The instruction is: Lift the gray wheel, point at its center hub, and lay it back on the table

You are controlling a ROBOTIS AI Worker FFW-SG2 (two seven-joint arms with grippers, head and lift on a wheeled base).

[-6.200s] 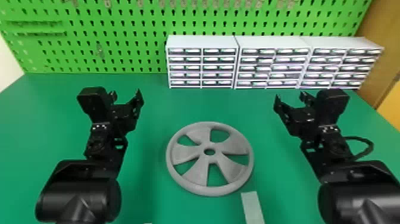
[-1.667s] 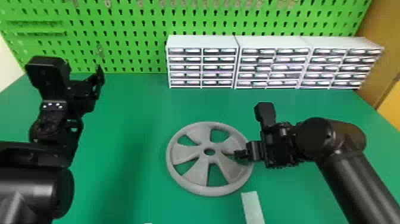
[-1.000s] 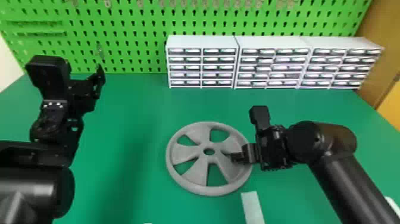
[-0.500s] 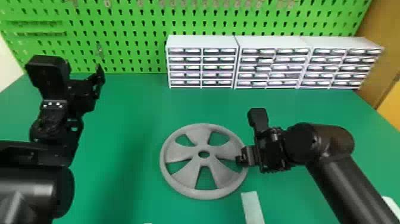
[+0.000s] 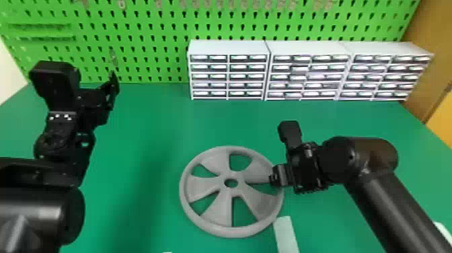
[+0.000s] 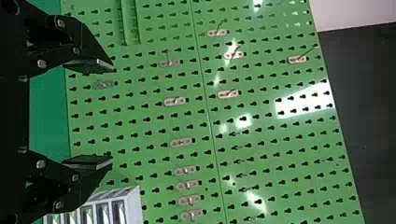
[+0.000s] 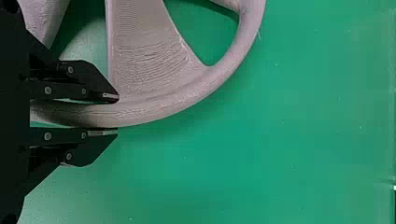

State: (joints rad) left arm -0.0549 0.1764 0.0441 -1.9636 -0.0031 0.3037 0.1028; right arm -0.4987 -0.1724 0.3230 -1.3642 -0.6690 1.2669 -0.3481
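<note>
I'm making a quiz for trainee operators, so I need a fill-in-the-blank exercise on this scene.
The ____ gripper holds the gray wheel by its rim.
The left gripper has its jaws ____, not shut.
The pegboard behind the table is coloured ____.

Missing words, in order: right; open; green.

From here the wheel (image 5: 201,188) sits over the middle of the worktop (image 5: 144,111), its right rim between the right claw's (image 5: 273,178) fingers. A strip (image 5: 286,235) lies before it, rightward. The left claw (image 5: 96,77) is well off left. Three drawer cabinets (image 5: 228,47) stand side by side at the back, toward the right, the pegboard (image 5: 144,50) behind.
</note>
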